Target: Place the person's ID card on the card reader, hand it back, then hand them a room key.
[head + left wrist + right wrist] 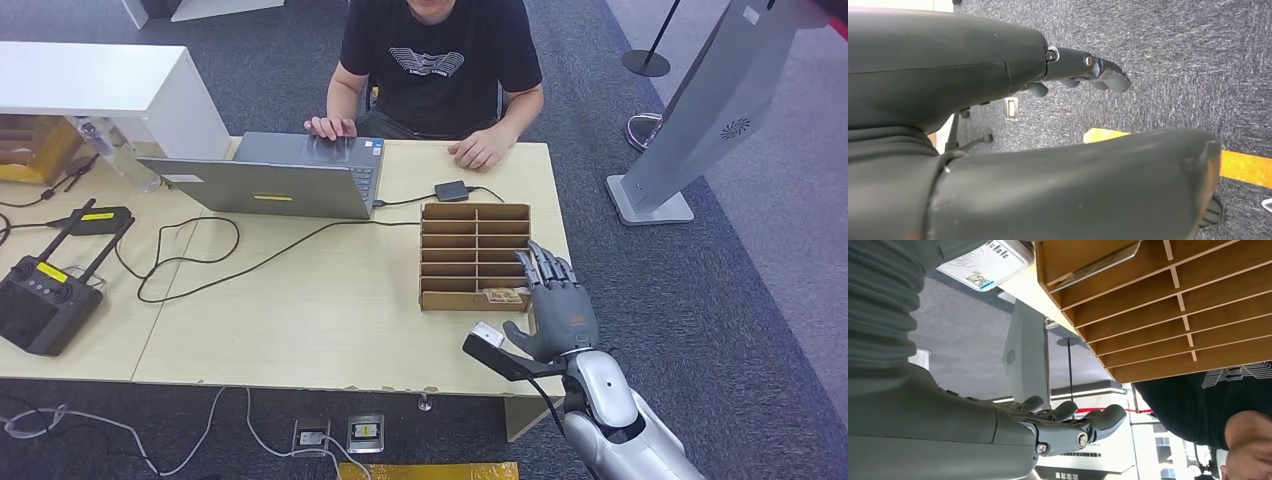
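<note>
My right hand hovers with fingers stretched out and apart over the near right corner of the wooden divided box, holding nothing. A patterned card lies in the box's nearest compartment, just left of the fingers. A small white card reader sits on the table beneath my right hand. The right wrist view shows the right hand, the reader, the box and the card. My left hand hangs over the carpet with nothing in it. The person sits across the table, both hands resting there.
An open laptop stands at the far middle, with a cable to a small black device behind the box. A remote controller and cables lie on the left. A grey kiosk stand rises right of the table.
</note>
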### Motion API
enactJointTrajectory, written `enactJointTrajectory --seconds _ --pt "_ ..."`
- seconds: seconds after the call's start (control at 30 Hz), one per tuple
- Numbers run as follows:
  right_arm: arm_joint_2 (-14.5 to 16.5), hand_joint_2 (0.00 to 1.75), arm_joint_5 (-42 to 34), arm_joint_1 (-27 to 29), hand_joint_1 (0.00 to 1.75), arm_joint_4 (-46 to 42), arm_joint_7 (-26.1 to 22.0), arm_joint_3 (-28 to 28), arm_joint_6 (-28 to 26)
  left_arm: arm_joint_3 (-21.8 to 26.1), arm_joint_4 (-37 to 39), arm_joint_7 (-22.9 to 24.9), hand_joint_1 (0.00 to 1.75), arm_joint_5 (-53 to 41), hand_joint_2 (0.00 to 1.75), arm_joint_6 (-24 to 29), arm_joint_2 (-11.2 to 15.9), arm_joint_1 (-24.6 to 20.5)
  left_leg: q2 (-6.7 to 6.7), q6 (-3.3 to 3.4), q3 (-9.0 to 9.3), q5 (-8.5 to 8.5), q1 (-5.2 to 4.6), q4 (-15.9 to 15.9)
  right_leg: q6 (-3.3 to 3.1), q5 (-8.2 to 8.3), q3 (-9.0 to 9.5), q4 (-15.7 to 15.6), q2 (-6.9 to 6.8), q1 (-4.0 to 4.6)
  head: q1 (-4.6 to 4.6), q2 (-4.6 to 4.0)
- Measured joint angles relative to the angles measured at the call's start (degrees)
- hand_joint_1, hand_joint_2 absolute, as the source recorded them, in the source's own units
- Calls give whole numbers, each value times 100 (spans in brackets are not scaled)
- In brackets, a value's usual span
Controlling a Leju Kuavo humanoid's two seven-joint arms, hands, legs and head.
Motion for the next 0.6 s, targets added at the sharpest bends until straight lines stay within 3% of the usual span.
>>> enactJointTrajectory --seconds 0.6 --pt "186 175 55 50 0 338 -84 -66 -540 -56 2 -74 0 -264 0 -80 58 -2 0 0 0 0 0 0 0 0 0 0 0 0 0 0"
